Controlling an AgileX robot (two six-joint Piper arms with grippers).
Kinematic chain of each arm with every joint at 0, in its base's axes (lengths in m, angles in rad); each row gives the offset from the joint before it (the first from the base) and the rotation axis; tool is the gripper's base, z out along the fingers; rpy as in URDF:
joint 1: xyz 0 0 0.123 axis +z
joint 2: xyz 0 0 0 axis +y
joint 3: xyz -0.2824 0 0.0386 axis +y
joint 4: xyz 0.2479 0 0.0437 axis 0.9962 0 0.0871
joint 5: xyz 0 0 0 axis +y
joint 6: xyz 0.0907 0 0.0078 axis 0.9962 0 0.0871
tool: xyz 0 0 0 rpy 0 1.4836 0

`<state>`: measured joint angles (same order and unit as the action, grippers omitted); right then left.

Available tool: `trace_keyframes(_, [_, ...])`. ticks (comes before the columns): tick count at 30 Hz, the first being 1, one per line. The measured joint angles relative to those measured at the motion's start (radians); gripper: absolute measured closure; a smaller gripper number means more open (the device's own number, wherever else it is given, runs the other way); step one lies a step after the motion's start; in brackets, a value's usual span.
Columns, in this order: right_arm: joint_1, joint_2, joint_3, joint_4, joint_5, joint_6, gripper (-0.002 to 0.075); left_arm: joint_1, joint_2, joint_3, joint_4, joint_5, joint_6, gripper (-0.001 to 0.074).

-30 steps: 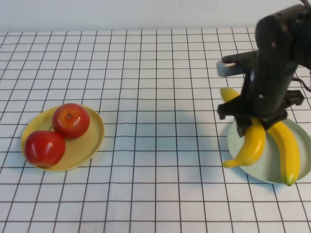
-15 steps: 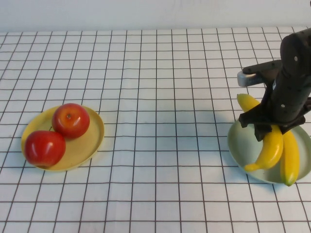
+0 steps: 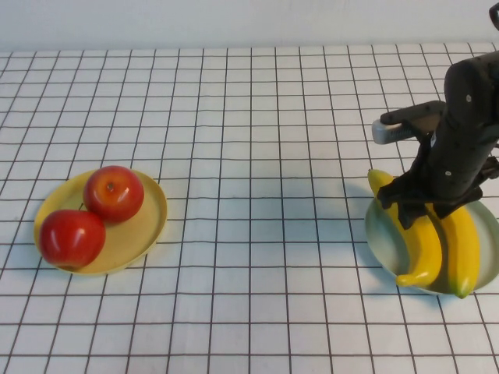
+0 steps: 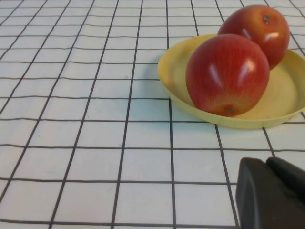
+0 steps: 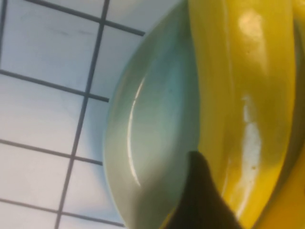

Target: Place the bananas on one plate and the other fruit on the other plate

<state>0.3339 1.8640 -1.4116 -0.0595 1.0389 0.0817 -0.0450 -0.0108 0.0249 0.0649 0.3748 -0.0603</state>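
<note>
Two yellow bananas lie side by side on the pale blue-green plate (image 3: 384,238) at the right: one (image 3: 425,248) on the plate's left half, the other (image 3: 466,251) to its right. My right gripper (image 3: 431,209) is low over the left banana and open. In the right wrist view one dark finger (image 5: 200,202) is beside the banana (image 5: 238,86) on the plate (image 5: 152,138). Two red apples (image 3: 114,193) (image 3: 72,238) sit on the pale yellow plate (image 3: 158,218) at the left. My left gripper (image 4: 267,164) is shut and empty, just short of that plate (image 4: 174,71).
A white cloth with a black grid covers the table (image 3: 257,156). The pale wall runs along the far edge. The blue-green plate lies close to the table's right side.
My right gripper has carried the banana to the right and down. The banana hung over the plate's left rim before; now it lies on the plate beside the other banana.
</note>
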Motion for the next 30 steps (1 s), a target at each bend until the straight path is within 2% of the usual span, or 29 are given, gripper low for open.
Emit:
trace_keyframes(3, [0.000, -0.065, 0.019, 0.025, -0.034, 0.000, 0.0456, 0.000, 0.000, 0.000, 0.000, 0.000, 0.000, 0.0738])
trace_keyframes(5, [0.000, -0.154, 0.070, 0.060, -0.129, 0.000, 0.0595, 0.000, 0.000, 0.000, 0.000, 0.000, 0.000, 0.0738])
trace_keyframes(8, [0.014, -0.328, 0.207, 0.106, -0.338, 0.009, 0.0696, 0.000, 0.000, 0.000, 0.000, 0.000, 0.000, 0.0738])
trace_keyframes(11, [0.045, -0.531, 0.381, 0.125, -0.550, 0.014, 0.0727, 0.000, 0.000, 0.000, 0.000, 0.000, 0.000, 0.0738])
trace_keyframes(14, [0.067, -0.705, 0.530, 0.129, -0.681, 0.010, 0.0736, 0.000, 0.000, 0.000, 0.000, 0.000, 0.000, 0.0738])
trace_keyframes(24, [0.080, -1.184, 0.813, 0.104, -0.671, -0.011, 0.0740, 0.000, 0.000, 0.000, 0.000, 0.000, 0.000, 0.0738])
trace_keyframes(30, [0.080, -1.381, 0.979, 0.070, -0.753, -0.049, 0.0740, 0.000, 0.000, 0.000, 0.000, 0.000, 0.000, 0.0738])
